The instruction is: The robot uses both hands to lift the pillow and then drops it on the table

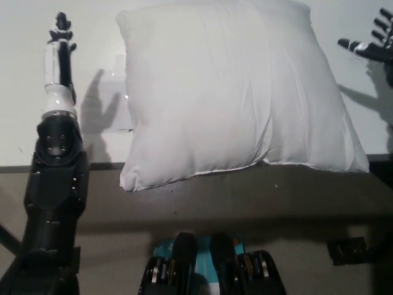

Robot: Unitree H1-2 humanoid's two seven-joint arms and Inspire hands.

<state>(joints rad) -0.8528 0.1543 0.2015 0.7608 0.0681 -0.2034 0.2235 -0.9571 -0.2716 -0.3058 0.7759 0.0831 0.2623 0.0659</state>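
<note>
Pillow [233, 92] between raised left hand [59, 52], right hand [374, 43]

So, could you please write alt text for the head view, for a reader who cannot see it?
A large white pillow lies on a white table, its near edge overhanging the table's front. The white left hand is raised left of it and the black right hand right of it, neither touching.

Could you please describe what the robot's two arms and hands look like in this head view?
The left hand is slim, with dark fingers above a glossy white forearm shell that ends in a silvery ring. Below it sits a bulky black arm housing with a round joint cap and small screws. The right hand is black all over, with pale highlights along its fingers; only it and a bit of wrist show at the picture's edge.
</note>
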